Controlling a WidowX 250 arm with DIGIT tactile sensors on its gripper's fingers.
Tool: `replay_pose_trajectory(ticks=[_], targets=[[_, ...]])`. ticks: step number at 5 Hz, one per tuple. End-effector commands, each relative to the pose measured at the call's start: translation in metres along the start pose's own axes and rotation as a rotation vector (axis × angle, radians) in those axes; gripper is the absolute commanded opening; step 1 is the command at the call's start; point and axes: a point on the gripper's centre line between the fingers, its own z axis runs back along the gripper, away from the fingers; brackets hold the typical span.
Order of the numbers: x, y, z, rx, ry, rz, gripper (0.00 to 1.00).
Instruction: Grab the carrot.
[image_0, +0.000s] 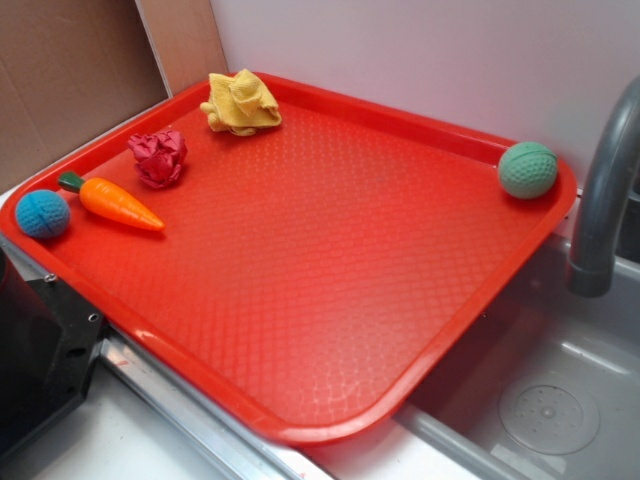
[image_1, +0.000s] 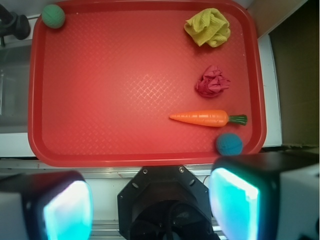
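The orange carrot (image_0: 118, 203) (image_1: 202, 118) with its dark green stem cap lies flat on the red tray (image_0: 330, 290) (image_1: 110, 100), near the tray's left corner in the exterior view. In the wrist view its tip points left and its stem right. My gripper (image_1: 150, 207) hangs high above the tray's near edge, over the robot's black base, well apart from the carrot. Its two cyan-lit pads (image_1: 234, 202) stand far apart and hold nothing. In the exterior view the gripper is out of frame.
A blue ball (image_0: 42, 213) (image_1: 229, 143) sits just beside the carrot's stem. A crumpled pink paper wad (image_0: 158, 157) (image_1: 212, 82), a yellow cloth (image_0: 241, 103) (image_1: 208, 27) and a green ball (image_0: 527, 169) (image_1: 53, 16) also lie on the tray. A grey faucet (image_0: 604, 190) and sink stand right.
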Motion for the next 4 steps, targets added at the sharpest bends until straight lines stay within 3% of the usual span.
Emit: replay_pose_trajectory(ticks=[1,3,4], targets=[[0.0,0.0,0.0,0.0,0.0,0.0,1.0],[0.0044,0.002,-0.0022,-0.008,0.007,0.057,1.0],[0.0078,0.0095,-0.0087,-0.02,0.013,0.236,1.0]])
